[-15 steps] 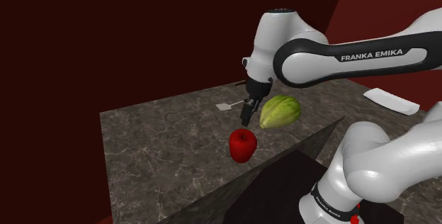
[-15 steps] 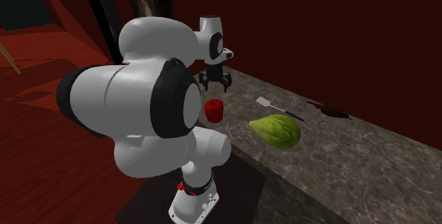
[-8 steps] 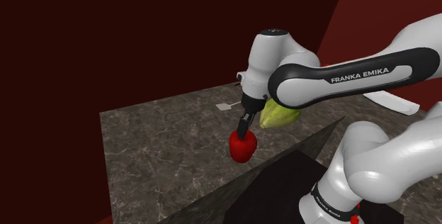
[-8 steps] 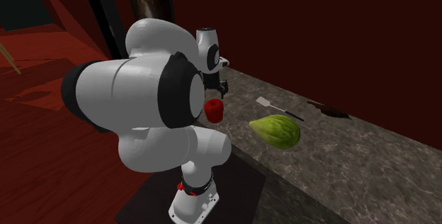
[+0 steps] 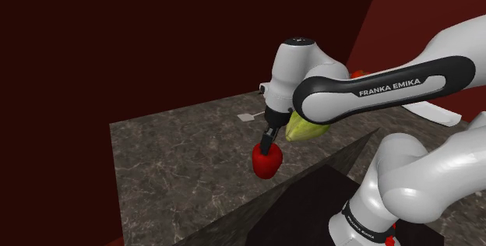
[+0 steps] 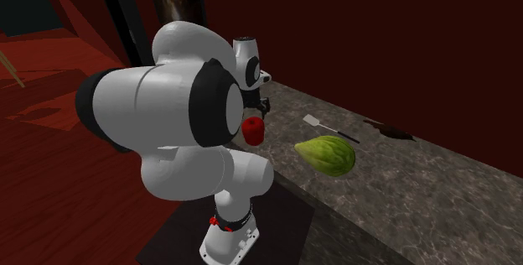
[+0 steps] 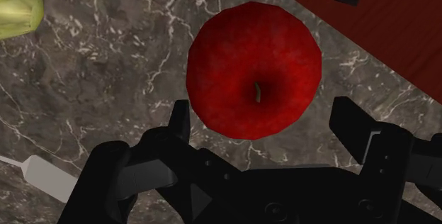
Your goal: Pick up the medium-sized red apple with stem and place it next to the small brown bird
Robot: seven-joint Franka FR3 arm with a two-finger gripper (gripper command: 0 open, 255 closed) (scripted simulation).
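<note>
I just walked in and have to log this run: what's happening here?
The robot's gripper hangs right over a red apple on the marble counter. Its fingers stand open, one on each side of the apple, not clasping it, so the apple is not yet lifted. A green fruit and a white spatula lie nearby on the counter.

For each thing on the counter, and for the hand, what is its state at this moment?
red apple: standing on the counter, stem up, not held.
hand: open, one finger on each side of the red apple, not clasping it.
green ribbed fruit: lying on the counter, untouched.
white spatula: lying flat.
</note>
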